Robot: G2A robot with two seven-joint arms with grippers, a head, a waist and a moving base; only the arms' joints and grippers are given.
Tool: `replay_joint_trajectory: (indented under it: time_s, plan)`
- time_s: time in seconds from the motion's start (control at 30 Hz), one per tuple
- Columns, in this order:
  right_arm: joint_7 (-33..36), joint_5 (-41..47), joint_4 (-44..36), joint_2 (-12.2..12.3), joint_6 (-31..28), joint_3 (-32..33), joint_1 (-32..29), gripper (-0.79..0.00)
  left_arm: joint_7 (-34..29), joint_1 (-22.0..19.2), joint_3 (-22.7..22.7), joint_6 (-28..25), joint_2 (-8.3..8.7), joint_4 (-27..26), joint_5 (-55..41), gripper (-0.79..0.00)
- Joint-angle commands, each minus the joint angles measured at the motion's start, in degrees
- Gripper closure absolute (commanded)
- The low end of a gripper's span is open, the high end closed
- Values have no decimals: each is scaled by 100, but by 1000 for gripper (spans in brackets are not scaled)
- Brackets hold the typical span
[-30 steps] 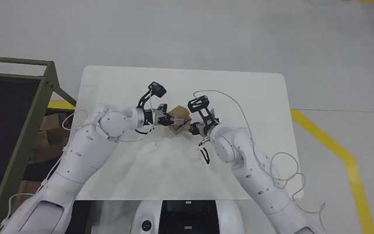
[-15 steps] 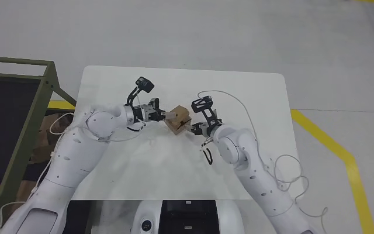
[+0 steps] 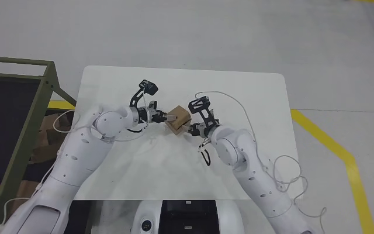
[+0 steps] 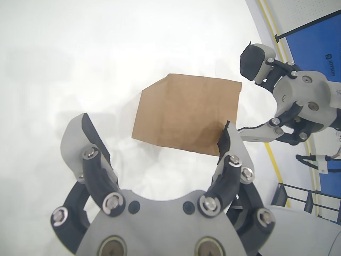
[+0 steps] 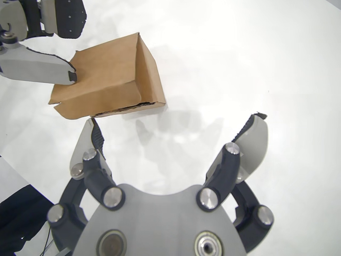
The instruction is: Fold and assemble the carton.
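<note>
A small brown carton (image 3: 179, 119) lies partly folded near the middle of the white table (image 3: 245, 88); a gap shows along its lower seam (image 5: 122, 109). My left gripper (image 3: 163, 116) is open at the carton's left side. One of its fingertips (image 5: 70, 76) rests on the carton's top panel (image 5: 104, 75), and the other is above it in the air. In the left wrist view the carton (image 4: 186, 113) lies just past my left gripper (image 4: 157, 137). My right gripper (image 5: 173, 129) is open, just off the carton's right side, with nothing between its fingers.
A green-framed cart (image 3: 35, 105) holding cardboard stands off the table's left edge. The right arm's cable (image 3: 234, 108) loops over the table behind the arm. Bare table surface lies toward the back and front.
My left gripper drew back to the left from the carton, then returned, and one finger now touches the top panel. The right gripper has barely shifted.
</note>
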Motion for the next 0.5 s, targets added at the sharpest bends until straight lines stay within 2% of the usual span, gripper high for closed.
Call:
replay_joint_trajectory:
  time_s: [0.0, 0.47]
  plan:
    - [-11, 11, -8, 6, -12, 31, -26, -785, -21, -37, 41, -13, -11, 38, 1, -785]
    - [-52, 51, 215, -32, 56, -56, 105, -785, -118, -171, 233, -113, -72, 238, -87, -785]
